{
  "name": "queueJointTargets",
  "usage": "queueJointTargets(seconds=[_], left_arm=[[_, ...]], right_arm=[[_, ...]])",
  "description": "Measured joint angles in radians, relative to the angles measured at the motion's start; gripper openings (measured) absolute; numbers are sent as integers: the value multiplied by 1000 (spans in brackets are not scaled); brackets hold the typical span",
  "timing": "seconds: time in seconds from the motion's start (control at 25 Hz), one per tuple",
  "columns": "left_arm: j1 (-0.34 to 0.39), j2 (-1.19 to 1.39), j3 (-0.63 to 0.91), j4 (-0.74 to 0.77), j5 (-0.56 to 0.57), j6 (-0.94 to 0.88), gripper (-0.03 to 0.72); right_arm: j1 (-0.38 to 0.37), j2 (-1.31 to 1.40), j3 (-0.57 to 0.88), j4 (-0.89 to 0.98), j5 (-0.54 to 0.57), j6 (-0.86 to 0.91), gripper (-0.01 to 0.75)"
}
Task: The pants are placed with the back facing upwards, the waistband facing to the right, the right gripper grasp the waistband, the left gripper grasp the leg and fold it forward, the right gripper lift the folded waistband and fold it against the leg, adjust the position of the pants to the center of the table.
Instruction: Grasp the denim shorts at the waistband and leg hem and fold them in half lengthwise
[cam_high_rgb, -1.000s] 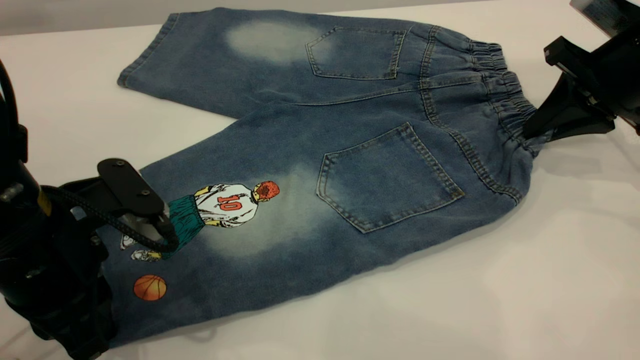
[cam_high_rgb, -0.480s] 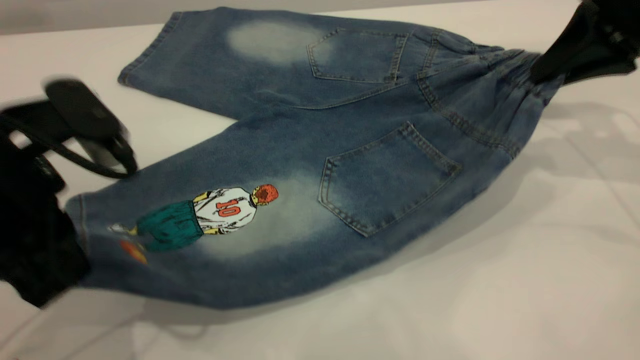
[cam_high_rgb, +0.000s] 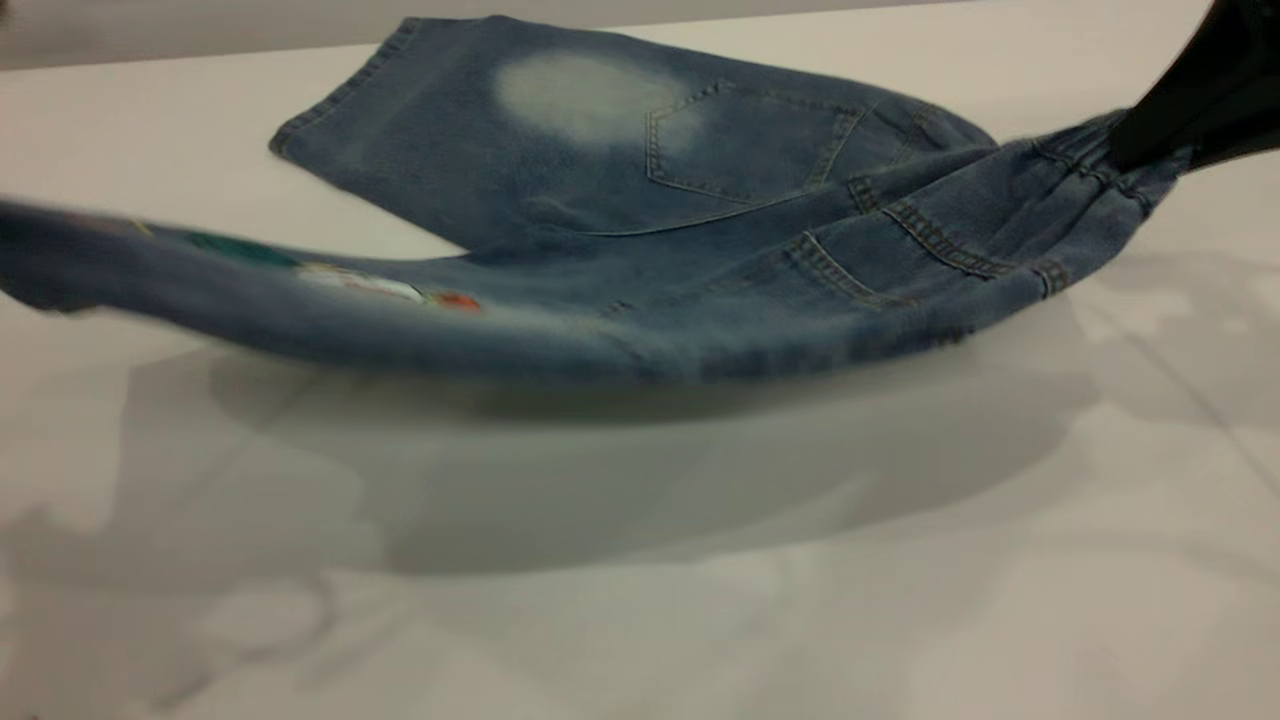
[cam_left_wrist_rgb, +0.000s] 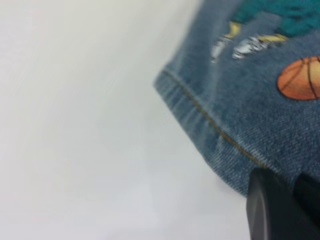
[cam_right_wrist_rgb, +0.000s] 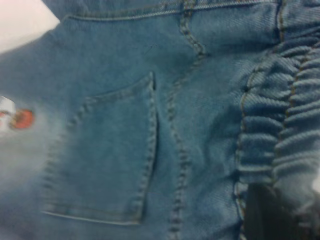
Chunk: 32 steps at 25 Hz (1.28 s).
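While lifted, pants (cam_high_rgb: 620, 320) | waistband (cam_high_rgb: 1090, 165) in right gripper (cam_high_rgb: 1150, 150) fingers

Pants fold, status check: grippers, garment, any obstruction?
Right gripper shut on waistband, raised. Left gripper shut on leg hem. Near leg airborne, far leg flat on table. Nothing obstructing.

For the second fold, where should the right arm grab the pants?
At the gathered waistband, coming in from the right end. The right gripper is already clamped there, and the jaws hold a thin pinch of the ridged elastic. The left gripper holds the leg hem, with that half lifted off the table.
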Motion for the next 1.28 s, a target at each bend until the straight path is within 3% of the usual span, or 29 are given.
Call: queueJointTargets(seconds=[0.36, 0.68, 0.8, 1.08, 1.28], left_arm=[[1, 13, -100, 215, -27, -114, 72], [1, 233, -234, 469, -70, -337, 72], [32, 333, -311, 544, -112, -398, 72], [142, 533, -493, 555, -226, -424, 72], [142, 638, -577, 555, -266, -415, 72]], right_arm=[[0, -128, 41, 101, 34, 50, 37], [0, -121, 41, 170, 20, 142, 38], [0, -121, 41, 207, -5, 186, 38], [0, -121, 41, 273, -90, 254, 38], [0, -99, 41, 386, -106, 267, 38]])
